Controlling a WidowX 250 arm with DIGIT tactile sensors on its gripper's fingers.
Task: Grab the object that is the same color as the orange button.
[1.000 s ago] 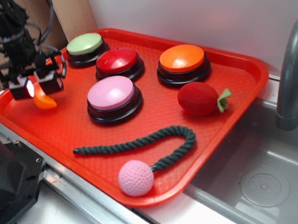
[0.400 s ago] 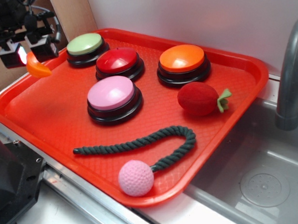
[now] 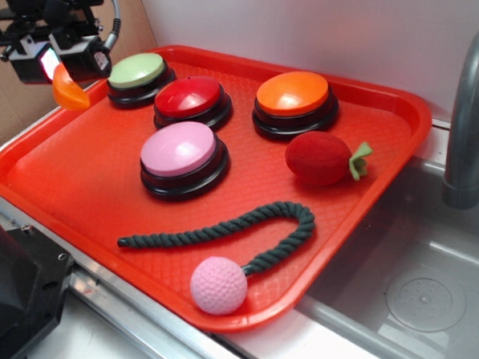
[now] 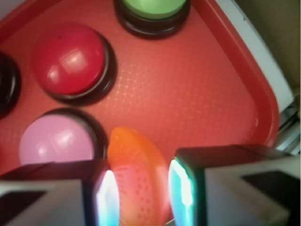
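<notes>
The object (image 3: pixel 69 93), a small glossy orange crescent, hangs in the air above the tray's far left corner. My gripper (image 3: pixel 57 65) is shut on it, well clear of the tray floor. In the wrist view the object (image 4: pixel 138 174) sits pinched between my two glowing pads (image 4: pixel 106 200). The orange button (image 3: pixel 293 96), a round orange dome on a black base, stands at the tray's back right, far from my gripper. Only part of its base is in the wrist view, at the left edge.
On the red tray (image 3: pixel 80 200) stand a green button (image 3: pixel 136 72), a red button (image 3: pixel 190 98) and a pink button (image 3: pixel 179 153). A red plush strawberry (image 3: pixel 323 158), a dark green rope (image 3: pixel 226 228) and a pink ball (image 3: pixel 218 284) lie nearer. A sink with a grey faucet (image 3: pixel 466 127) is on the right.
My gripper has risen from the tray floor at the left edge, carrying the orange crescent up and slightly back toward the green button.
</notes>
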